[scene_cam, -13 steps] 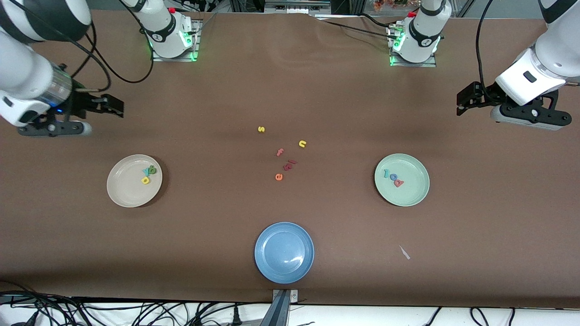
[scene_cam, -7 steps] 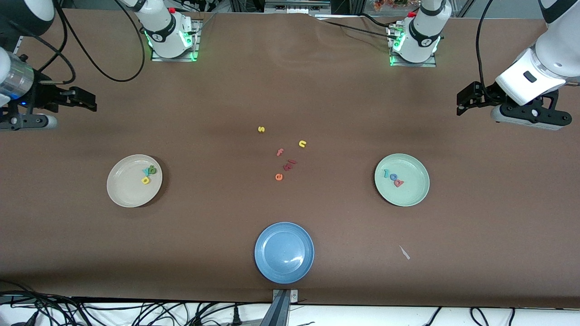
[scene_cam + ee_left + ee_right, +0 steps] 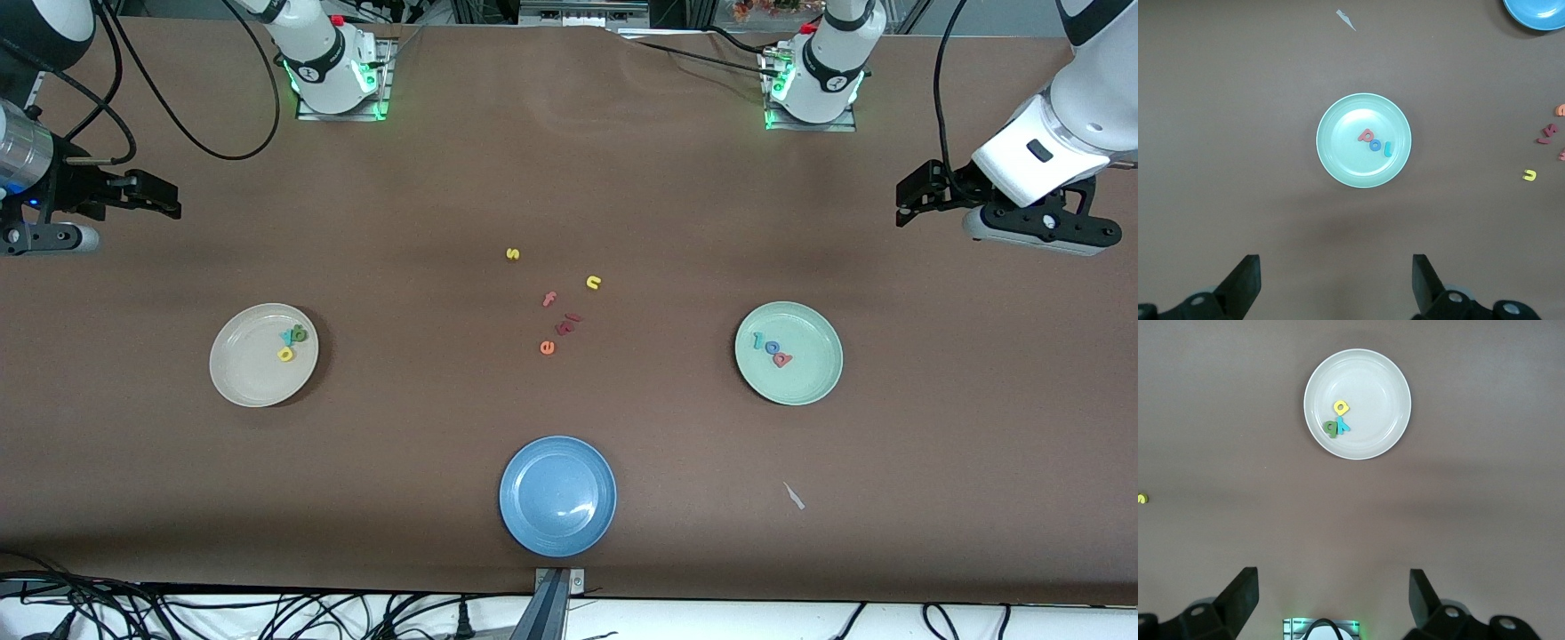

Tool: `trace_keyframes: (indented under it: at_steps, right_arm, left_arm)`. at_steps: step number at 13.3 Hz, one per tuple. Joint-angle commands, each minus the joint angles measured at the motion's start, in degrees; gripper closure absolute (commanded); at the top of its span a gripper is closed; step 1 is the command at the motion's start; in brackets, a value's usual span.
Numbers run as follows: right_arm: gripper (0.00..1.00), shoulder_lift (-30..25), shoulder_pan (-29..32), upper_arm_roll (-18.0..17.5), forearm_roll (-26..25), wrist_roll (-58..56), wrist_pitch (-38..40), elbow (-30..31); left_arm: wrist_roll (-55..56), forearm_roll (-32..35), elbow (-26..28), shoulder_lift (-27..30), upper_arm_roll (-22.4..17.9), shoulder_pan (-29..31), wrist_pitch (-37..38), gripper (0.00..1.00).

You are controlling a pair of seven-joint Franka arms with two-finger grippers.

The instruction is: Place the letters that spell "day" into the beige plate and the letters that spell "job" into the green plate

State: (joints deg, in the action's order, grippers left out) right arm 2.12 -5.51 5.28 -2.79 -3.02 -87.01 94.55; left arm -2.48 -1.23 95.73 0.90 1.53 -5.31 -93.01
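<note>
The beige plate point(image 3: 240, 382) point(image 3: 1378, 380) lies toward the right arm's end of the table. In it are a green looped letter point(image 3: 300, 333) point(image 3: 1331, 427), a teal "y" point(image 3: 287, 337) point(image 3: 1343, 424) and a yellow looped letter point(image 3: 285, 354) point(image 3: 1341, 407). The green plate point(image 3: 809, 382) point(image 3: 1338, 160) lies toward the left arm's end. It holds a teal "j" point(image 3: 758, 341) point(image 3: 1387, 149), a blue "o" point(image 3: 772, 348) point(image 3: 1376, 146) and a salmon "b" point(image 3: 781, 359) point(image 3: 1367, 136). My right gripper point(image 3: 173, 200) point(image 3: 1333, 597) and left gripper point(image 3: 901, 204) point(image 3: 1336, 280) hang open and empty over bare table at their own ends.
A blue plate point(image 3: 557, 495) sits empty near the front edge. Loose letters lie mid-table: a yellow "s" point(image 3: 512, 254), a yellow "n" point(image 3: 594, 283), a salmon "f" point(image 3: 549, 299), an orange "e" point(image 3: 547, 348) and dark red pieces point(image 3: 567, 324). A white scrap point(image 3: 794, 496) lies nearer the camera than the green plate.
My right arm has drawn back toward its own end of the table, away from the beige plate, with its gripper staying open. The left arm has not moved.
</note>
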Motion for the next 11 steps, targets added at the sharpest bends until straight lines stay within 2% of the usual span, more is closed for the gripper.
trace_keyframes:
  at_steps: [1, 11]
  right_arm:
    - [0.0, 0.07, -0.03, -0.09, 0.59, -0.14, 0.78, -0.77]
    - [0.0, 0.51, -0.21, -0.09, 0.77, 0.03, 0.52, -0.78]
  left_arm:
    - [0.81, 1.23, -0.72, 0.33, 0.05, -0.32, 1.25, 0.0]
    - [0.81, 1.23, -1.25, -0.11, -0.04, -0.32, 1.16, 0.0]
